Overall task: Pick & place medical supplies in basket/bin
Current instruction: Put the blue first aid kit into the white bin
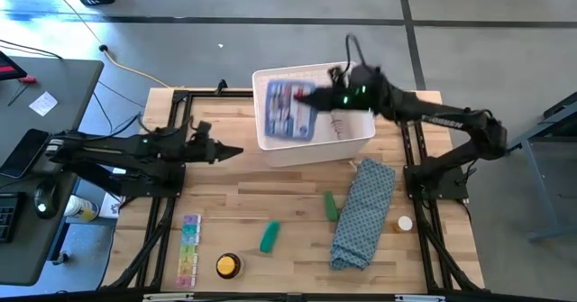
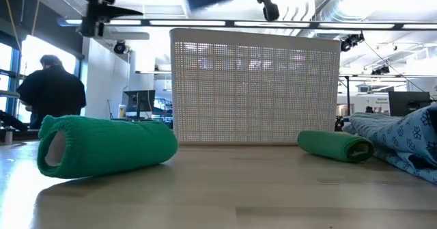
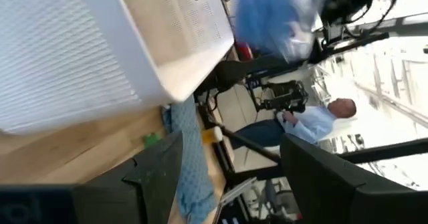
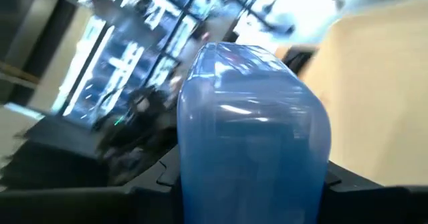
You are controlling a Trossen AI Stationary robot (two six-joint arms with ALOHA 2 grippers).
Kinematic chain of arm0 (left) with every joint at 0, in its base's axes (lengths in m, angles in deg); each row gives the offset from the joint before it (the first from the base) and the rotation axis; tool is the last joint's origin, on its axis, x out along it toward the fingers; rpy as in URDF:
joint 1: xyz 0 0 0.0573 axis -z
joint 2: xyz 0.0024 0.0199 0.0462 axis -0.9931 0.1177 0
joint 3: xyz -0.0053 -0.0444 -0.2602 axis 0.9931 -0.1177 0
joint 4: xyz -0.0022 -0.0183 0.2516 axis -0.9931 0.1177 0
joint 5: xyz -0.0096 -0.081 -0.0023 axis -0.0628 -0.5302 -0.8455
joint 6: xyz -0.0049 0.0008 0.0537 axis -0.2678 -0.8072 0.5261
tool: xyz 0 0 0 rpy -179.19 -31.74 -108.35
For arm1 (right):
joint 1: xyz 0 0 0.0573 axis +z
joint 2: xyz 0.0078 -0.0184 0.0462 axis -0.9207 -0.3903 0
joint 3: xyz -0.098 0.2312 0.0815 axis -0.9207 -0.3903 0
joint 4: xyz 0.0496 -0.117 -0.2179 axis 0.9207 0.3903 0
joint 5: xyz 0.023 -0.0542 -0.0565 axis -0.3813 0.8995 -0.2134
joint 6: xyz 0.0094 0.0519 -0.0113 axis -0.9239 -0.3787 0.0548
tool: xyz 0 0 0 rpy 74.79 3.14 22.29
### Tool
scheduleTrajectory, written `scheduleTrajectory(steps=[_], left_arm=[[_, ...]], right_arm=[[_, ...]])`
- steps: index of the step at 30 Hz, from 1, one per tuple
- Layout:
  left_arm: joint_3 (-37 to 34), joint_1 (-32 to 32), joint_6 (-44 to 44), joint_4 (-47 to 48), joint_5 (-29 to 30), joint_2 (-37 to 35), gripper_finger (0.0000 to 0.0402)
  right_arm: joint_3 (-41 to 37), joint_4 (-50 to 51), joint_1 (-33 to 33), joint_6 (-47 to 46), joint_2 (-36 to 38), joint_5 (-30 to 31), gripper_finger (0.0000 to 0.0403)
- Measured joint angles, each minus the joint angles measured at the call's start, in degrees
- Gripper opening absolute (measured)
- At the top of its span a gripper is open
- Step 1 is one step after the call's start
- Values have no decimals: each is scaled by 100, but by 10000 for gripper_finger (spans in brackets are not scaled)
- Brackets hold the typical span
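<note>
Butcher-block planks make up the surface (image 1: 297, 248), framed by black rails and standing on a grey concrete floor (image 1: 270, 32) crossed by dark lines. Toward its far edge sits the white basket (image 1: 361, 138), and above its open top the right end effector (image 1: 317, 97) pinches the blue-white pack (image 1: 290, 111), which hangs over the basket's inside; the right wrist view shows the pack's clear blue plastic filling the space between the dark fingers. The left end effector (image 1: 233, 151) hovers just beside the basket's left wall, its fingers spread and holding nothing. On the near half of the surface lie a green roll (image 1: 270, 237), a second green roll (image 1: 331, 205), the rainbow pill organiser (image 1: 189, 250) and the round yellow tin (image 1: 228, 266). The long blue patterned cloth (image 1: 362, 214) stretches from the basket's right corner toward the near edge, touching the second green roll, with a white-capped bottle (image 1: 405, 223) just beyond its right side. A grey desk (image 1: 54, 95) stands left of the surface with a phone and papers on it. From table height the lattice wall of the basket rises between the two green rolls, and behind it are windows, ceiling ducts and a person in dark clothes (image 2: 51, 92) at the left
</note>
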Motion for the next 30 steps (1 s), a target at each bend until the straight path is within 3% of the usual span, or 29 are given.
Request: scheduleTrajectory(steps=[4,8,14,21,24,30], left_arm=[[107,-18,50,-918,51,672,285],[777,-14,656,-861,63,1353,285],[2442,-13,1994,811,503,2279,285],[4382,-15,3245,2651,1401,2875,285],[4966,-127,3547,3000,1754,2919,285],[5621,-435,4036,3160,1781,2899,285]], right_arm=[[0,257,-812,454,-94,-526,155],[0,666,-1298,1033,-409,-983,155],[0,815,-1482,1671,-1020,-1084,155],[0,736,-1463,1595,-1966,-1356,155],[-2,728,-1406,1306,-2336,-1399,155],[-2,497,-1286,974,-2736,-1475,160]])
